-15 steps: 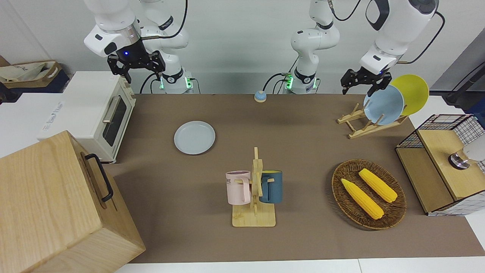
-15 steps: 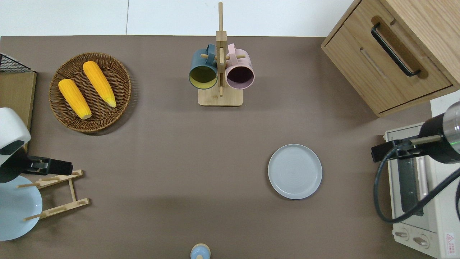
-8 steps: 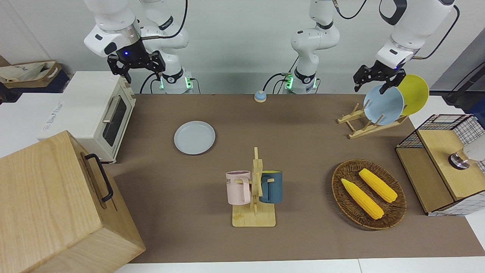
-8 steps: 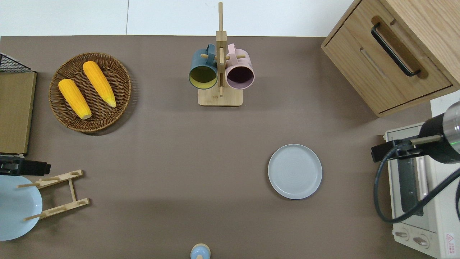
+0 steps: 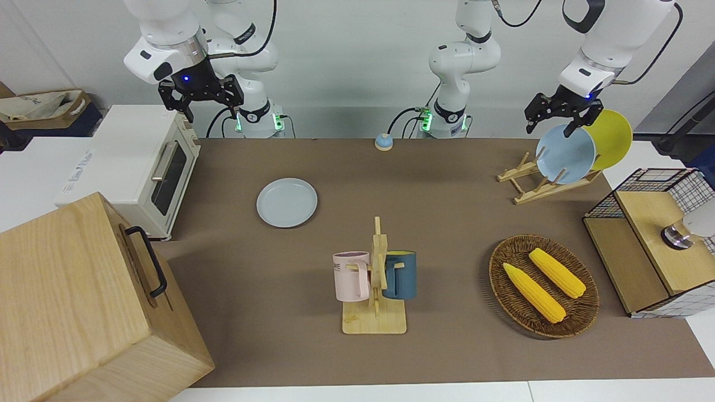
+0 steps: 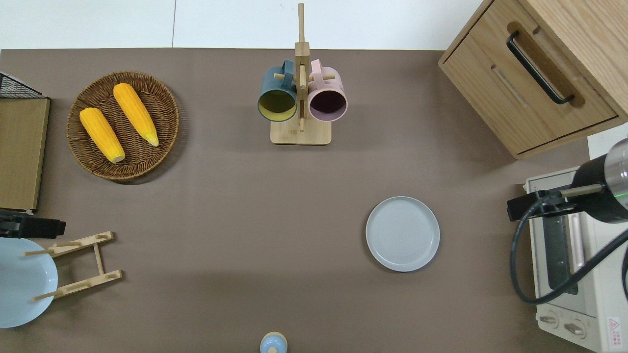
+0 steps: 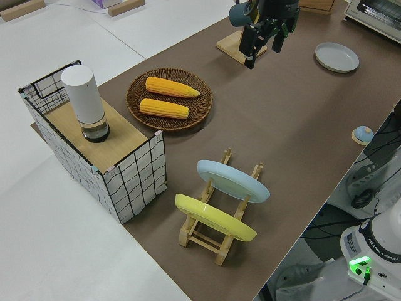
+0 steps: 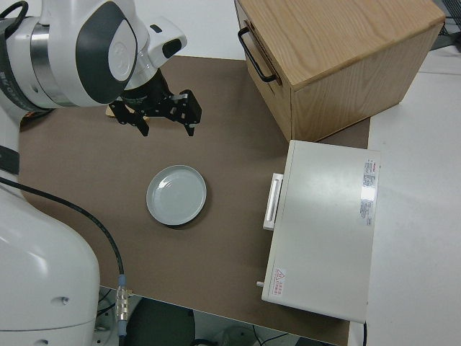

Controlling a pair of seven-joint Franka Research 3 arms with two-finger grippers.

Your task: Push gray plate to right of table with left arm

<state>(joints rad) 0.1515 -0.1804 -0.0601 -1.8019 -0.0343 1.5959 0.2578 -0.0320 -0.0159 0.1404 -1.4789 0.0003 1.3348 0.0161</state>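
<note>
The gray plate [image 5: 286, 202] lies flat on the brown table [image 5: 447, 223], toward the right arm's end, close to the toaster oven; it also shows in the overhead view [image 6: 402, 234] and the right side view [image 8: 176, 194]. My left gripper [image 5: 550, 127] is open and empty, up in the air over the sky-blue plate's edge at the wooden plate rack, at the left arm's end of the table [image 6: 29, 228], a long way from the gray plate. My right gripper [image 8: 168, 130] is open and parked.
A toaster oven [image 5: 139, 167] and a wooden cabinet [image 5: 84, 301] stand at the right arm's end. A mug rack [image 5: 375, 279] stands mid-table. A wicker basket [image 5: 581, 312] with two corn cobs, a plate rack [image 5: 536, 190] and a wire crate [image 5: 653, 245] fill the left arm's end.
My left gripper has moved away from the table's middle toward the left arm's end and slightly up. The gray plate and the right arm have not moved.
</note>
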